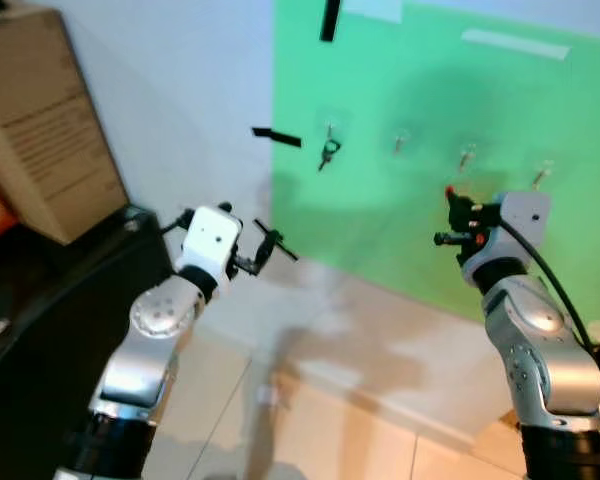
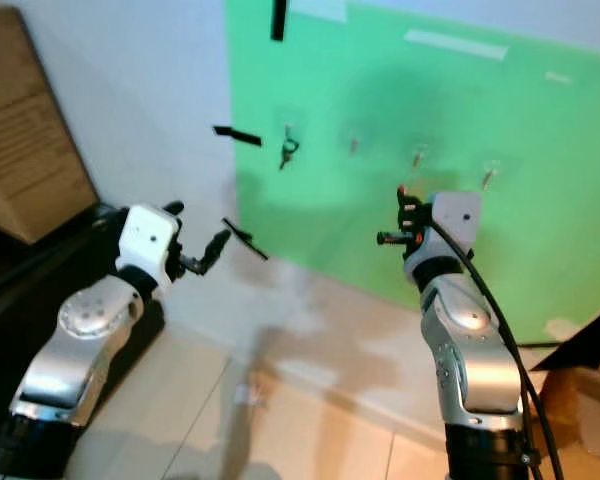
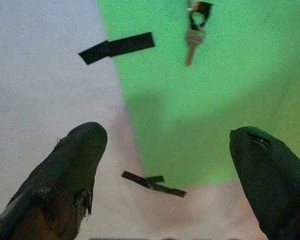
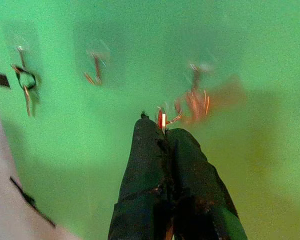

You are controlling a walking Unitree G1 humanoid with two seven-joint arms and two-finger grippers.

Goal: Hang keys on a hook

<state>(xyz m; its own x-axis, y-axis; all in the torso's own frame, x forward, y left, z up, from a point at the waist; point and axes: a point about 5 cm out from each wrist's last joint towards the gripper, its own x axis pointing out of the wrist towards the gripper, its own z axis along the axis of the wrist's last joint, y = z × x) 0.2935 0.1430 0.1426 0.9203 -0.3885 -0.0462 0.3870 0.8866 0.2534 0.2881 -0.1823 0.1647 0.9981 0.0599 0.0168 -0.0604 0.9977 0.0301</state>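
You faced a pale wall (image 1: 180, 90) with a big green sheet (image 1: 460, 130) fixed to it, its left edge running down left of the wall's middle. A brown cardboard box (image 1: 40, 130) stood at your far left on a black worktop (image 1: 50, 300), and pale floor tiles (image 1: 310, 430) lay below.

Your left arm reached forward with its left tool (image 1: 270, 245) held wide, the two black fingers (image 3: 75, 165) well apart with nothing between them, pointing at the sheet's lower left edge. Your right arm stood upright at the right, its right tool (image 1: 458, 215) raised close to the sheet. In the right wrist view the two fingers (image 4: 145, 165) were pressed together and a small orange-red bit (image 4: 162, 120) showed at their tips; you could not tell from the blurred picture what exactly it was.

A row of four small hooks crossed the sheet. The leftmost hook (image 1: 330, 130) carried a key (image 3: 192, 42) on a dark ring, hanging straight down against the green. The next hook (image 1: 400, 142), the third hook (image 1: 467, 157) and the fourth hook (image 1: 542, 175) sat to its right, the third just above your right tool.

Short strips of black tape (image 3: 117, 47) lay across the sheet's left edge, another strip (image 3: 152, 183) lower down.
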